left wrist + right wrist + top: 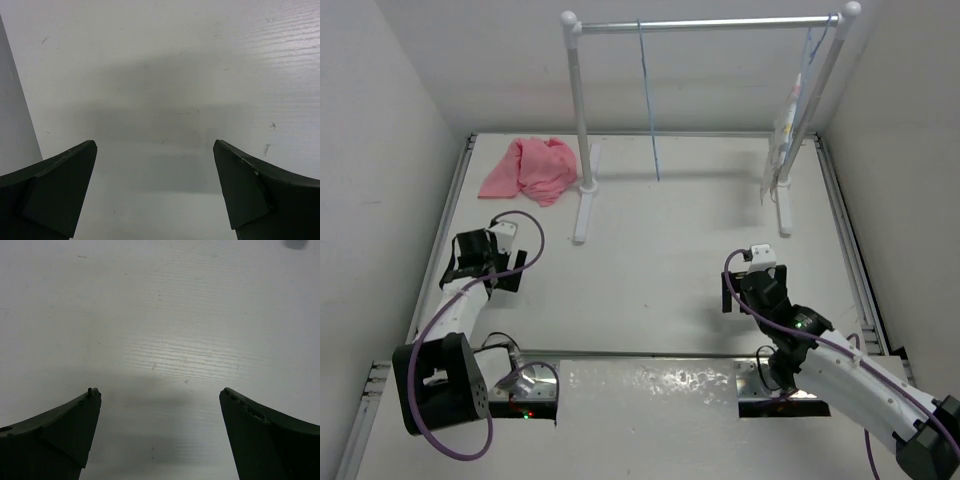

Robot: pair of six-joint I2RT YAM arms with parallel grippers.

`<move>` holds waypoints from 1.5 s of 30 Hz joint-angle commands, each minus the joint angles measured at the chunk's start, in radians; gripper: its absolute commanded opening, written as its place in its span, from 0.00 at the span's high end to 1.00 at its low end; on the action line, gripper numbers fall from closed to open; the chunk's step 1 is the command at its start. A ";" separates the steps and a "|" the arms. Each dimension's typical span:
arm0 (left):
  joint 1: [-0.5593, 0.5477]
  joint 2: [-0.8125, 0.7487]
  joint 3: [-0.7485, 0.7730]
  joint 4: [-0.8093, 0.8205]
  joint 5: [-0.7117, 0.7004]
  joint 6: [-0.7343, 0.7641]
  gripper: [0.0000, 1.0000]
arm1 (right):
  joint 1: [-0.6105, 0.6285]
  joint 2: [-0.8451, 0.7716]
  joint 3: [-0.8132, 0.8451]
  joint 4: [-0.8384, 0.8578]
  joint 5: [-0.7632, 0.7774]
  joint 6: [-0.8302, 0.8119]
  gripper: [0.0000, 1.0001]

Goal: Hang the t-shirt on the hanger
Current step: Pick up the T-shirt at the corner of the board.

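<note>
The salmon-pink t-shirt (530,168) lies crumpled on the table at the far left, beside the rail's left post. The thin pale blue hanger (648,100) hangs edge-on from the left part of the rail's top bar. My left gripper (485,268) is open and empty over bare table, nearer than the shirt; in its wrist view (155,144) only white table shows between the fingers. My right gripper (745,290) is open and empty over bare table at centre right, as its wrist view (160,390) also shows. Neither wrist view shows the shirt or the hanger.
A white tube clothes rail (582,130) stands across the back of the table on two footed posts. A second wire hanger with a whitish translucent sheet (788,135) hangs at its right end. White walls enclose the table on three sides.
</note>
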State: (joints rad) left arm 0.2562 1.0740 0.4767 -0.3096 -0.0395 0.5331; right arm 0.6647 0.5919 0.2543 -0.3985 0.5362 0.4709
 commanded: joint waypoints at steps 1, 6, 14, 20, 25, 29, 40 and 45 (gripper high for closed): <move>0.002 -0.025 0.036 0.049 0.035 0.007 0.00 | 0.006 0.005 0.005 0.012 0.021 -0.006 0.01; 0.000 0.087 0.178 0.107 0.254 0.088 0.00 | 0.007 0.034 0.013 0.018 0.022 -0.012 0.01; -0.055 0.774 0.988 -0.021 0.397 -0.081 0.00 | 0.006 0.066 0.022 0.020 0.013 -0.018 0.01; -0.173 1.092 1.285 0.019 0.202 -0.099 0.00 | 0.006 0.074 0.022 0.023 0.016 -0.018 0.01; -0.175 1.231 1.430 -0.002 0.181 -0.166 0.42 | 0.006 0.092 0.026 0.021 0.019 -0.018 0.01; -0.170 1.134 1.296 -0.023 0.220 -0.142 1.00 | 0.006 0.086 0.026 0.023 0.013 -0.024 0.01; -0.192 0.252 0.997 -0.547 0.630 0.378 1.00 | 0.006 -0.017 0.059 0.044 -0.168 -0.101 0.01; -0.374 0.175 1.077 -0.775 0.628 0.419 1.00 | 0.007 -0.029 0.105 0.030 -0.232 -0.127 0.01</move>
State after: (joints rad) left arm -0.0380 1.2259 1.5368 -0.8581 0.5041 0.8520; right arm 0.6655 0.5690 0.2958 -0.3954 0.3626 0.3740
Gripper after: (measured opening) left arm 0.036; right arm 0.985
